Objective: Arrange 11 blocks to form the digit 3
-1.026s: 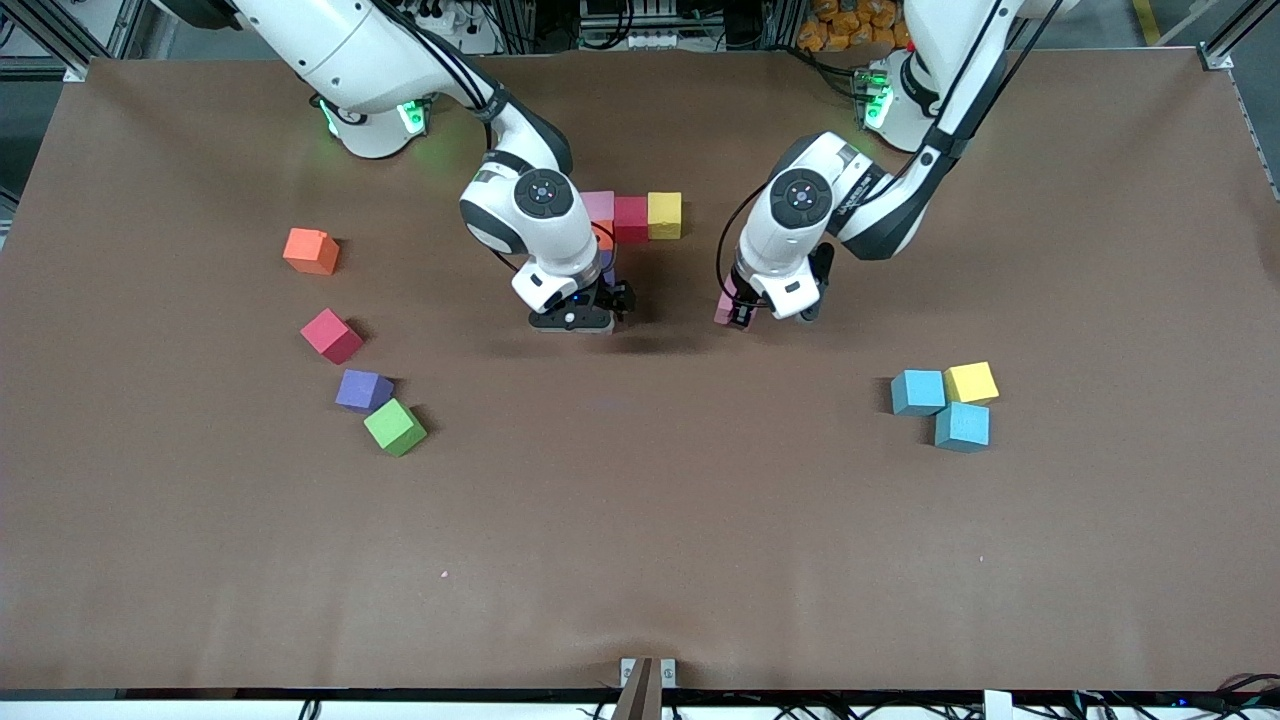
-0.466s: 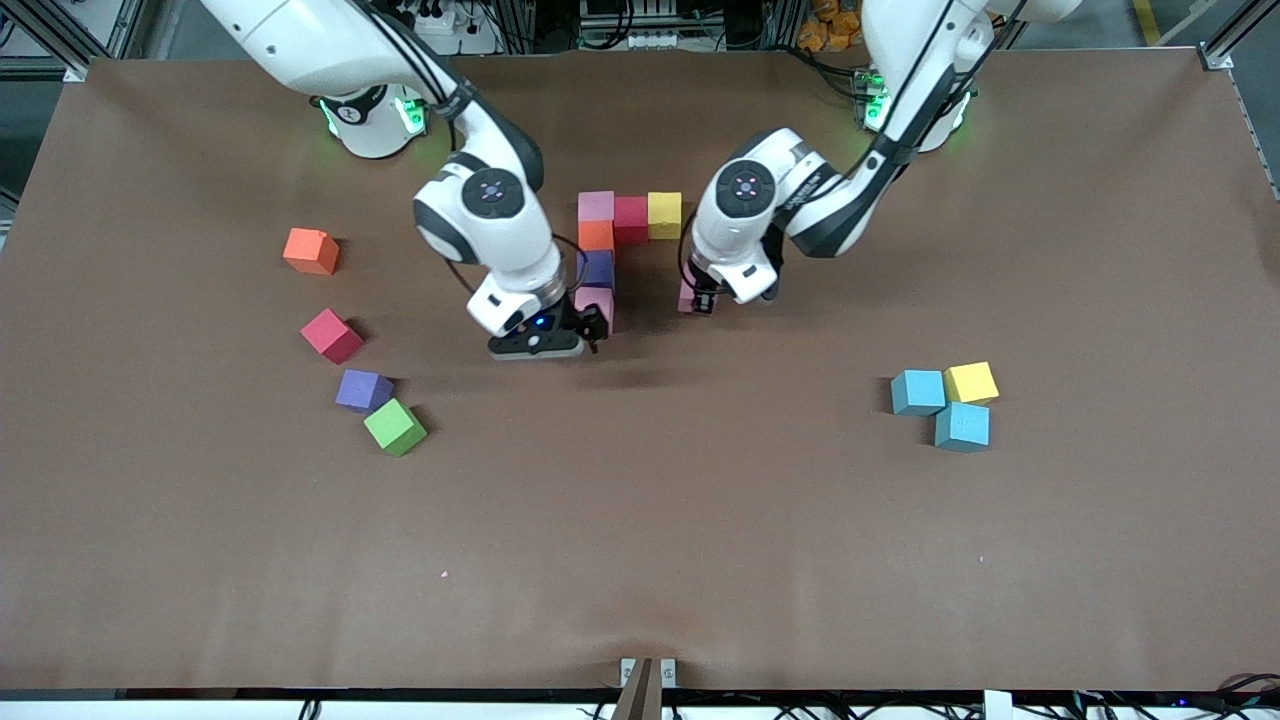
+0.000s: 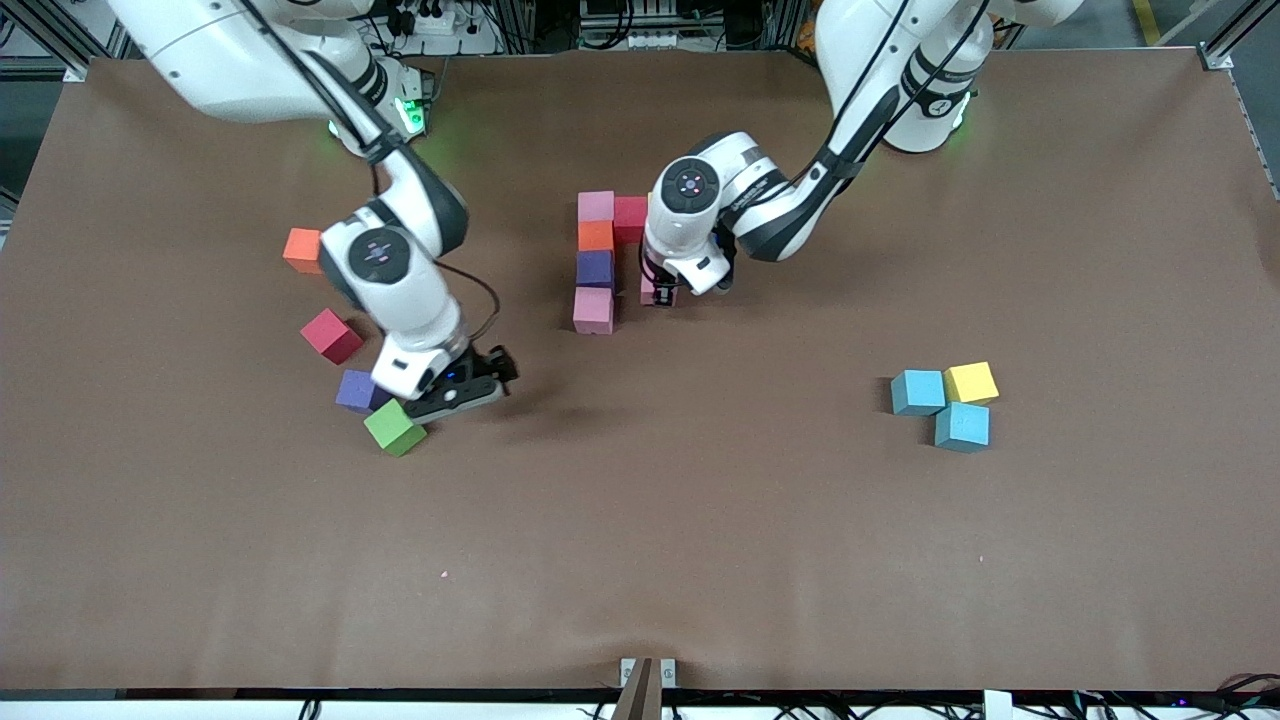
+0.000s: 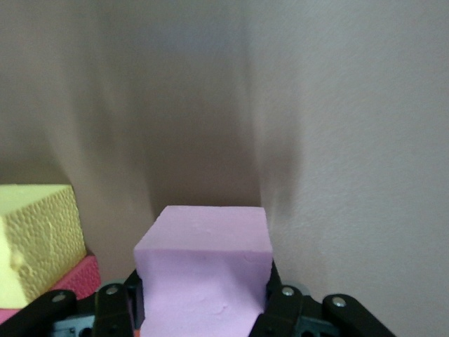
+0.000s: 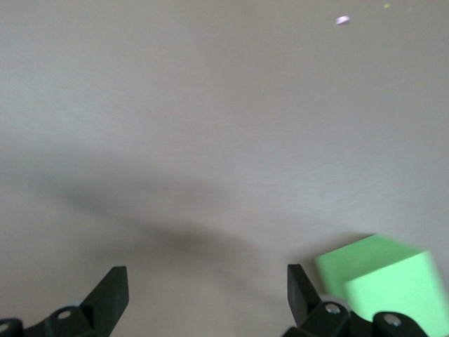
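Note:
A partial figure stands mid-table: a pink block (image 3: pixel 596 206) and a red block (image 3: pixel 630 215) in a row, then an orange block (image 3: pixel 596 236), a purple block (image 3: pixel 595 268) and a pink block (image 3: pixel 593 310) in a column toward the front camera. My left gripper (image 3: pixel 660 293) is shut on another pink block (image 4: pixel 203 274), low beside that column. A yellow block (image 4: pixel 35 239) shows close by it in the left wrist view. My right gripper (image 3: pixel 462 385) is open and empty, beside a green block (image 3: pixel 394 427) that also shows in the right wrist view (image 5: pixel 382 281).
Toward the right arm's end lie loose orange (image 3: pixel 303 250), red (image 3: pixel 332 335) and purple (image 3: pixel 355 390) blocks. Toward the left arm's end sit two light blue blocks (image 3: pixel 917 392), (image 3: pixel 962 426) and a yellow block (image 3: pixel 971 382), touching.
My right gripper left the pink block at the column's near end and moved to beside the green block. My left gripper carried its pink block toward the figure.

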Robot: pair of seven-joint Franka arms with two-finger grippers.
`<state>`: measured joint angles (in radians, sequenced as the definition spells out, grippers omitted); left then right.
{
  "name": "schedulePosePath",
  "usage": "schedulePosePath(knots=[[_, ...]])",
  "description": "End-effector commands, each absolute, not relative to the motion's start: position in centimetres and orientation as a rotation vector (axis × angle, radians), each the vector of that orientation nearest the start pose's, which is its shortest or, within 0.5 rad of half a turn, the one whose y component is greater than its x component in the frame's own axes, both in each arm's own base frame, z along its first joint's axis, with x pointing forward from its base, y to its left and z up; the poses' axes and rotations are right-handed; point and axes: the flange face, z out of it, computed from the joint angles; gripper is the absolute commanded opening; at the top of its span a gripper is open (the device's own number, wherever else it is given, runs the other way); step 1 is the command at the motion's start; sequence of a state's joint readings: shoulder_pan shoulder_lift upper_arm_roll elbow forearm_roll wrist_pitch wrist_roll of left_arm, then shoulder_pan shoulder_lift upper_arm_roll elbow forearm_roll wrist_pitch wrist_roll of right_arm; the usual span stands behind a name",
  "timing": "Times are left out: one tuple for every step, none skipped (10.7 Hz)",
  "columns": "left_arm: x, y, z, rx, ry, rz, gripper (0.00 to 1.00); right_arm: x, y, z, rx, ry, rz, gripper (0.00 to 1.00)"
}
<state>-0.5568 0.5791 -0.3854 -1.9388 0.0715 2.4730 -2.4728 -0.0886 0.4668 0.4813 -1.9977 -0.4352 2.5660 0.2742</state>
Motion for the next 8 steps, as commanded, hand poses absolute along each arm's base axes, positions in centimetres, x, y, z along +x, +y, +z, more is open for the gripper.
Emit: schedulePosePath(knots=[[36.8, -51.0, 19.6, -2.156, -2.24, 0.21, 0.37, 59.1, 21.5, 25.2, -3.025, -0.803, -0.266, 1.0], [36.5, -51.3, 19.7, -2.139, -2.257, 0.202, 0.37, 59.4, 20.6, 24.9, -3.02, -0.896, -0.222, 1.0], [36.4, -51.5, 19.9, -2.125, -2.274, 0.206, 0.37, 59.9, 19.2, 25.5, -3.019, -0.988, -0.179, 1.0], [36.8, -52.0, 20.5, -2.107, -2.31, 0.211, 0.37, 60.1, 18.9, 25.8, -3.007, -1.052, -0.167, 1.0], [37.0, -52.2, 20.6, -2.077, -2.341, 0.214, 0.37, 60.1, 18.7, 25.8, -3.004, -1.066, -0.164, 1.0], [37.1, -52.4, 20.7, -2.069, -2.353, 0.217, 0.37, 60.0, 18.6, 25.5, -3.004, -1.067, -0.156, 1.0], [36.4, -52.9, 20.7, -2.08, -2.339, 0.218, 0.37, 59.9, 18.5, 25.4, -3.0, -1.081, -0.151, 1.0], [36.3, -53.0, 20.7, -2.082, -2.339, 0.218, 0.37, 60.1, 17.5, 25.3, -3.001, -1.095, -0.144, 1.0]])
